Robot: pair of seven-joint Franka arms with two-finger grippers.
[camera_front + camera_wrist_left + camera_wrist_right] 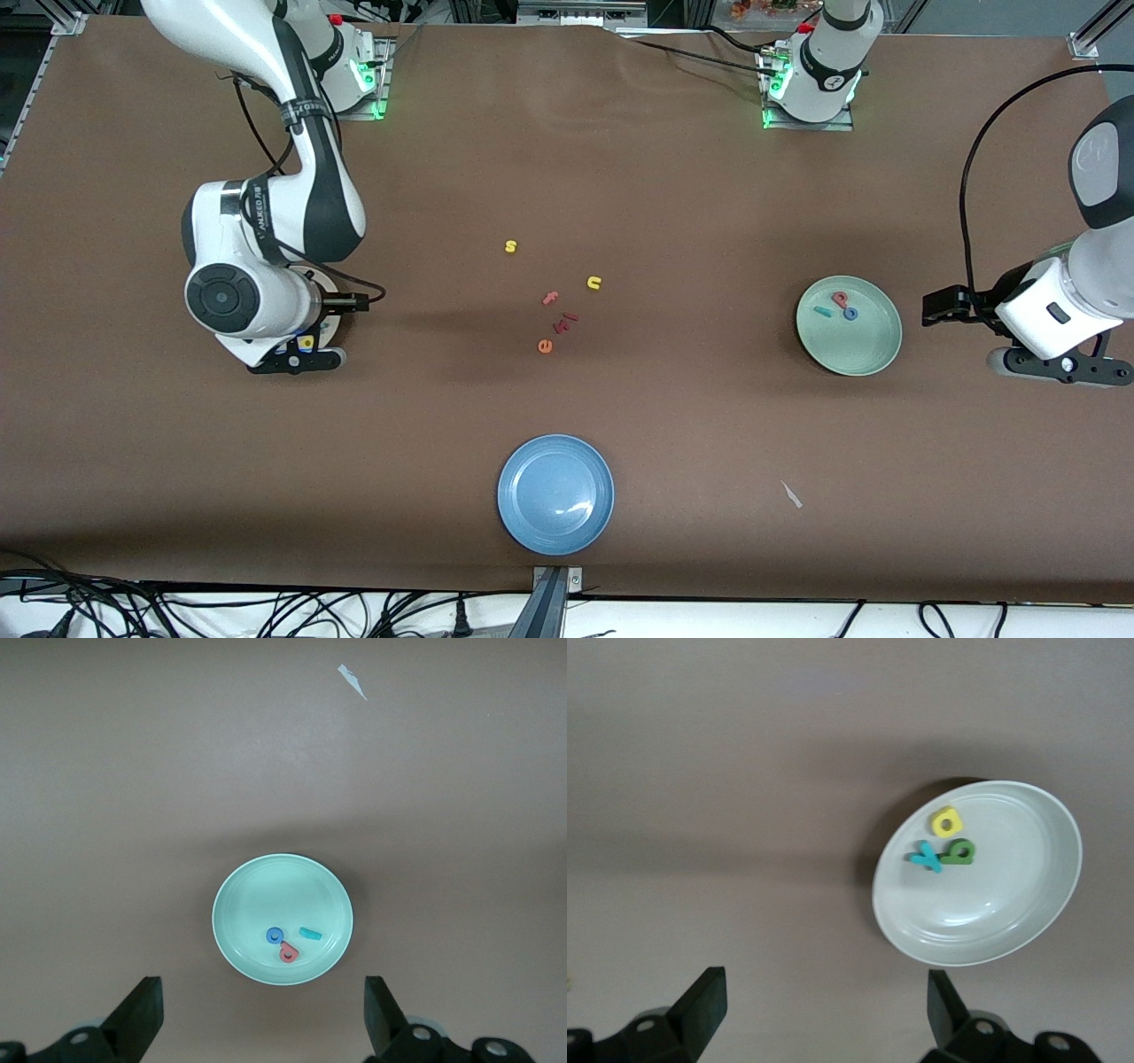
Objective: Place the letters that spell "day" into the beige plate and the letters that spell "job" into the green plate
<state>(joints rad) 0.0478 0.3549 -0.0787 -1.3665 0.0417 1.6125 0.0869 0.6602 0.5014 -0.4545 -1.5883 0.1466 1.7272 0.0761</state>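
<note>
Letters for "day" (946,843) lie in the beige plate (1010,930) and "job" (288,943) in the green plate (239,904), so the right gripper (819,1014) and left gripper (261,1019) hang spread and empty above them.

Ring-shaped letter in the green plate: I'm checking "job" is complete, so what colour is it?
Blue ring letter, clearest in the left wrist view.

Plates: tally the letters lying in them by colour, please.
Teal: 2, teal y and teal j
Yellow: 1, yellow letter
Olive-green: 1, olive-green letter
Blue: 1, blue o
Pink-red: 1, pink-red letter
Total: 6
</note>
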